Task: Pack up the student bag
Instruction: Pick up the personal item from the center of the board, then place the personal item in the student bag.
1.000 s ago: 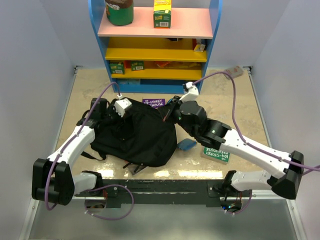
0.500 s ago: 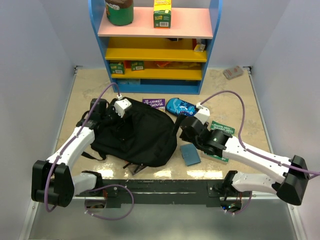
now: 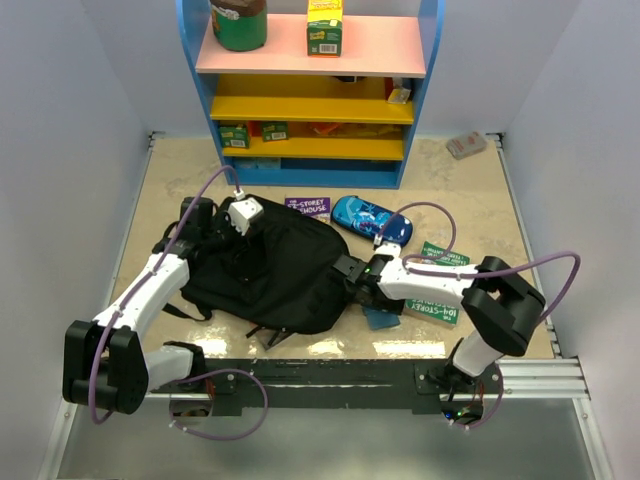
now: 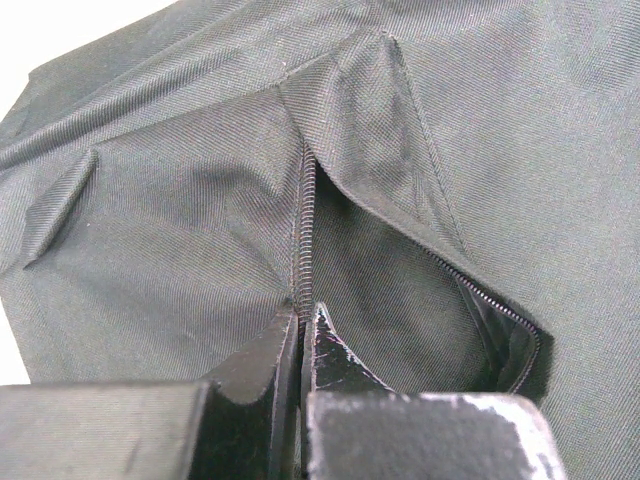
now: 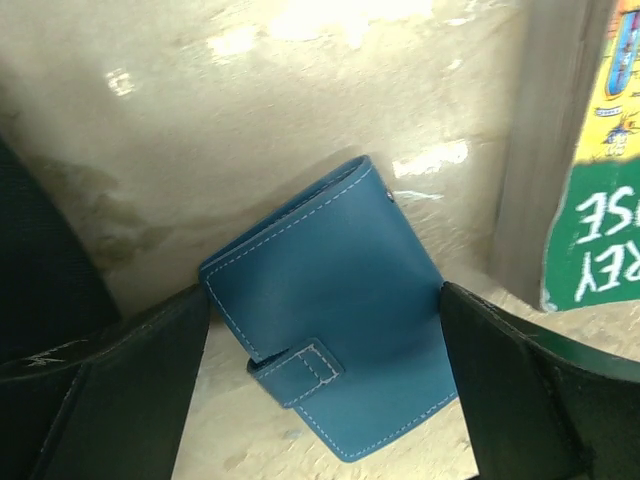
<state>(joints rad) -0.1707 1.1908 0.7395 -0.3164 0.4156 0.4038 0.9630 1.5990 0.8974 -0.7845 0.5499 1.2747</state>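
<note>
Packing barely begun | soft black fabric backpack [image 3: 265,270] lies on tabletop [image 3: 480,200], zipper [image 4: 303,220] parted, left hand [image 4: 300,335] clamped on its edge | right hand [image 5: 322,335] open astride blue leather wallet [image 5: 330,290] just right of backpack | green book [image 3: 437,300] unpacked, farther right

Purple book [image 3: 308,207] on the worktop: white capitals "-STOREY" over "HOUSE", with the start of the title hidden at the edge of the bag [image 3: 270,270]. Green book [image 3: 445,257]: white lettering, "104-STOREY" readable from the top camera. The right wrist camera catches its cover edge, showing the letters "REY" and "SE" upside down. Shelf box [image 3: 324,27] and jar [image 3: 238,22]: printing present, not legible.
</note>
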